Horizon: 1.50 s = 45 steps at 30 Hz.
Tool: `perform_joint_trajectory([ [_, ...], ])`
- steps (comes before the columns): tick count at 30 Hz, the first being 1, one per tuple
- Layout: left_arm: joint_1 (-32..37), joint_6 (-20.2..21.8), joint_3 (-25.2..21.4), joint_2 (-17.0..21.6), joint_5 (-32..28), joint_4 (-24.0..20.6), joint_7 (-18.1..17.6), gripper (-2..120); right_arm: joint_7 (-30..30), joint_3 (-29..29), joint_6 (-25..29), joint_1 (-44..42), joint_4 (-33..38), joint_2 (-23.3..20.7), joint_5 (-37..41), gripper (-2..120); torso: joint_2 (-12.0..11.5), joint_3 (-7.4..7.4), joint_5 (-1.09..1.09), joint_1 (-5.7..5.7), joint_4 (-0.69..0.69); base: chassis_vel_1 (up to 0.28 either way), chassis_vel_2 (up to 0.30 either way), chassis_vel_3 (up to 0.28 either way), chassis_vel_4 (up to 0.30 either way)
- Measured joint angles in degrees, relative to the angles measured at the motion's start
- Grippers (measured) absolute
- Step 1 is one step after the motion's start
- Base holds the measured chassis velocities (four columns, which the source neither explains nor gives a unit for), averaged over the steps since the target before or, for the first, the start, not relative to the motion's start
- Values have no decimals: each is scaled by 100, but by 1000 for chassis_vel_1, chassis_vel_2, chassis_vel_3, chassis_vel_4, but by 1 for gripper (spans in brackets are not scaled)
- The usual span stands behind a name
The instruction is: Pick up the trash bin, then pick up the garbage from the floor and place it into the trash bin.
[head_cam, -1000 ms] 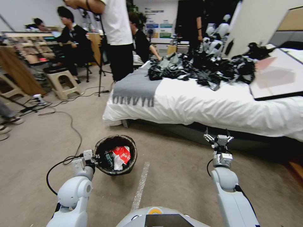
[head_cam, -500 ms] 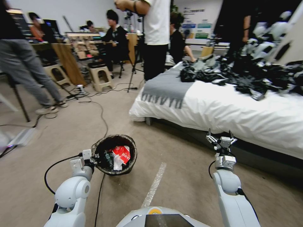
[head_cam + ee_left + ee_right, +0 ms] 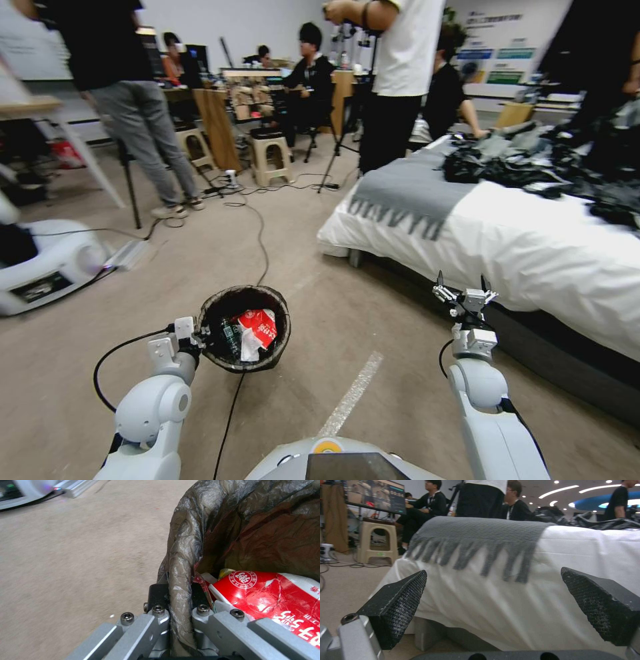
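Left claw (image 3: 195, 339) pinches the bag-covered rim of the small round dark plastic trash bin (image 3: 245, 328), held above the floor beside it. Crumpled red-and-white wrapper garbage (image 3: 255, 329) lies inside. Right claw (image 3: 461, 292), spread wide and empty, faces the white bed (image 3: 533, 247).

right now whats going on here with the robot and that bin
The left gripper is clamped on the bag-lined rim of the trash bin, holding it out in front of the robot. A red-and-white wrapper already lies inside. The right gripper is open and empty, raised beside the white bed.
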Motion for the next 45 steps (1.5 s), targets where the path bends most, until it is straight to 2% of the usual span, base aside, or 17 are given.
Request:
perform_joint_trajectory([
  [7,-62,-21,-5,34,-5,115,7,0,3,-120,0,46,-76,13,-48,100,0,0,-1,0,-3,85,72,83,63],
  [13,-103,-125,-7,38,106,183,58,0,22,-233,-6,64,-98,41,-61,100,0,0,-1,0,2,85,75,70,87],
  [19,-171,-120,-25,62,39,181,-59,0,22,-243,-3,28,-98,36,-67,100,0,0,-1,0,0,6,12,13,23],
  [24,-247,-9,-88,114,-229,227,-329,0,23,-243,25,-11,-110,31,-85,100,0,0,-1,0,-4,0,0,0,0],
  [26,-272,43,-140,124,-513,251,-638,0,23,-253,41,-32,-122,52,-106,100,0,0,-1,0,-3,0,0,0,0],
  [31,-264,47,-189,121,-818,271,-919,0,23,-295,44,-30,-139,85,-125,100,0,0,0,0,-1,0,0,0,0],
  [38,-288,50,-344,117,-1468,612,-1240,0,27,-461,76,-20,-232,95,-169,100,0,0,0,0,0,0,0,0,0],
  [40,-365,52,-341,95,-1762,796,-1450,0,40,-497,81,-21,-252,96,-169,100,0,0,-4,0,-2,0,0,0,0],
  [45,-448,54,-331,81,-1858,1039,-1604,0,47,-533,83,-26,-271,121,-204,100,0,0,-1,0,-1,0,0,0,0],
])
